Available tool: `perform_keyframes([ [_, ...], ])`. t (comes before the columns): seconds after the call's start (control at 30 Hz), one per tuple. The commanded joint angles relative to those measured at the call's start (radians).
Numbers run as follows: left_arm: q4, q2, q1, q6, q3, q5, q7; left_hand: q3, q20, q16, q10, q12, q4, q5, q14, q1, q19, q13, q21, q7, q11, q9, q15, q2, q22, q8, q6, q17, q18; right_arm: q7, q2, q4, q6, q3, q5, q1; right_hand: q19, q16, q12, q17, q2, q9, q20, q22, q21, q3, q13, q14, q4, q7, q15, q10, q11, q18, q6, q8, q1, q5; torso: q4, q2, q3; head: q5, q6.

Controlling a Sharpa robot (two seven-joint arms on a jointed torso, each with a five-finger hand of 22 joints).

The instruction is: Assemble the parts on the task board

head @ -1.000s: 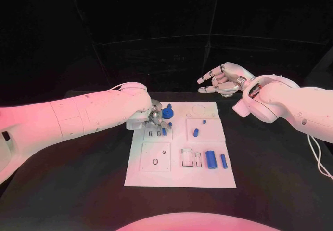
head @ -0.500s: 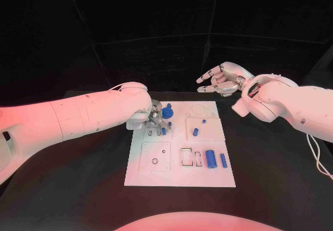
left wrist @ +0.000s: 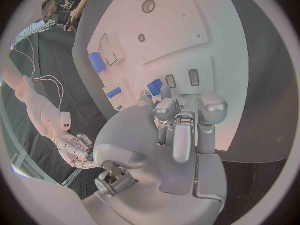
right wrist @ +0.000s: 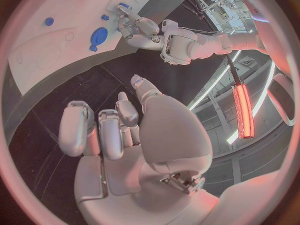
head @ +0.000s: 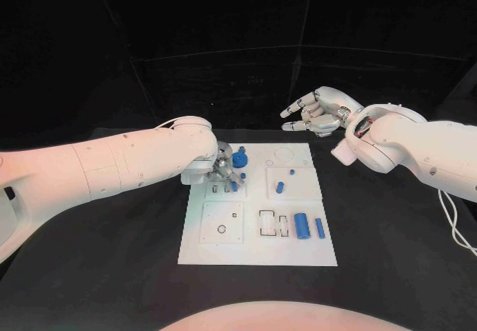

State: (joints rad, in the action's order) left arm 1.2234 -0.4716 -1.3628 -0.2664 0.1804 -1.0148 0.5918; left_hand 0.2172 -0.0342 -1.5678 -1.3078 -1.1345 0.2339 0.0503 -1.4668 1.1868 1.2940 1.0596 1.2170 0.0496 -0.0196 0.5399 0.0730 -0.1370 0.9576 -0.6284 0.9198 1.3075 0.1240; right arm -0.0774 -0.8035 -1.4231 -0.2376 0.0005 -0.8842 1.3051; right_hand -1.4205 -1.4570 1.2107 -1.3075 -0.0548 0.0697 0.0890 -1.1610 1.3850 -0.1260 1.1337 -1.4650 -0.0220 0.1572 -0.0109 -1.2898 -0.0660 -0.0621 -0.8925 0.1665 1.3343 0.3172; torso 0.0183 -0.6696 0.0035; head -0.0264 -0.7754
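The task board [head: 258,238], a white plate, lies mid-table [head: 398,234] with blue parts [head: 301,227] scattered over it. The left hand [head: 220,172] hangs over the board's far left corner, its grasp unclear; the right hand [head: 316,114] hovers beyond the board, fingers loosely apart, empty.

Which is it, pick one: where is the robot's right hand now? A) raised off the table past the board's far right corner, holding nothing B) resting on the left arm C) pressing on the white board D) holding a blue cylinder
A: the right hand hangs beyond the board's far right corner, fingers curled around nothing.
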Motion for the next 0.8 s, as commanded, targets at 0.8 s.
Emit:
perform_keyframes([
  [0.8, 0.025, -0.017, 0.002, 0.033, 0.0, 0.02, -0.033, -0.165, 0.01, -0.003, 0.011, 0.013, -0.153, 0.0, -0.104, 0.19, -0.01, -0.011, 0.013, -0.013, -0.014, 0.006, 0.017, -0.044, 0.017, 0.016, -0.027, 0.263, -0.007, -0.006, 0.007, 0.006, 0.019, 0.001, -0.008, 0.002, 0.001, 0.005, -0.004, -0.071, 0.006, -0.002, -0.002, 0.001, -0.005, 0.005, 0.001, -0.063, 0.001, -0.001, -0.005, 0.007, 0.002, -0.015, 0.007, 0.007, 0.004, 0.012, 0.0009, 0.0, -0.001, 0.0, -0.011],
])
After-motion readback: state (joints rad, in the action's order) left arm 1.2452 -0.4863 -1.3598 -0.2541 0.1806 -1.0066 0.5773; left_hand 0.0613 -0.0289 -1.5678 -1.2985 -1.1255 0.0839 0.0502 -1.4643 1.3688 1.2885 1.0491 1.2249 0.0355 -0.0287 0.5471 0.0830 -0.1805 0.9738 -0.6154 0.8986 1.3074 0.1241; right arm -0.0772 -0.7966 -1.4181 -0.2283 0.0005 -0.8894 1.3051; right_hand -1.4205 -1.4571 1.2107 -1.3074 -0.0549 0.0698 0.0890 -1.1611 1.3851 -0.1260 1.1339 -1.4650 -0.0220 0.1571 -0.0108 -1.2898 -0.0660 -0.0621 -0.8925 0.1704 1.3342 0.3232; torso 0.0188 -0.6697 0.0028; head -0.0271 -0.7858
